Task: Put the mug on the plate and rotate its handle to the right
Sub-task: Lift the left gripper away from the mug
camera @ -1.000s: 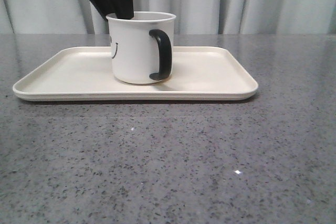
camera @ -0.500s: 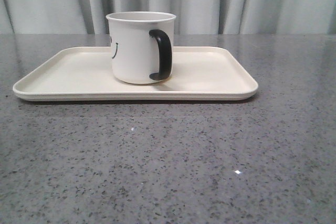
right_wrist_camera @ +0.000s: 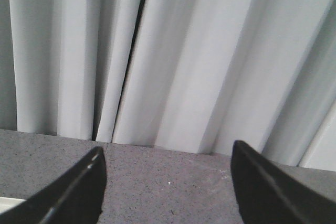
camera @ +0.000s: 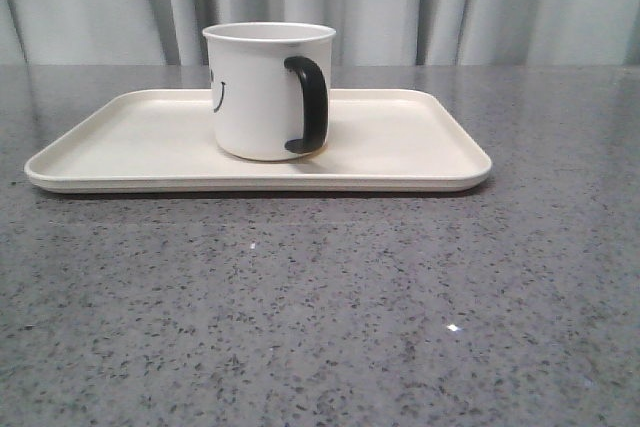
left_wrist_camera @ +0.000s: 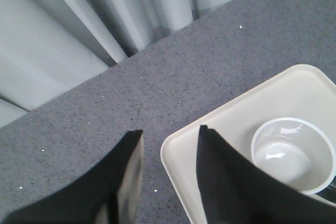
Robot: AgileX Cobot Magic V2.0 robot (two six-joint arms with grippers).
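The mug (camera: 268, 90) stands upright on the plate (camera: 120, 137), a little left of centre in the front view, with its handle (camera: 309, 105) at the right side of the body, turned partly toward the camera. Both parts of the task look done or nearly so; at most the handle may want a small further twist so it points squarely right. Any such move would call for an arm to come back down over the rim, grip the wall or handle lightly, and turn the mug without dragging it across the plate.

Neither arm shows in the front view. In the left wrist view the left gripper (left_wrist_camera: 167, 174) hangs above the plate's corner with its fingers apart and nothing between them; the mug sits at the lower right of that frame, empty inside. In the right wrist view the right gripper (right_wrist_camera: 168, 182) faces the curtain (right_wrist_camera: 173, 56), fingers wide apart and empty.

The mug is a smooth white cylinder with a thin rolled rim and part of a black printed smile at its left edge. The handle is a glossy black loop. The plate is matte cream, rectangular, with rounded corners and a low rim. The counter (camera: 320, 307) is speckled grey stone, slightly reflective.
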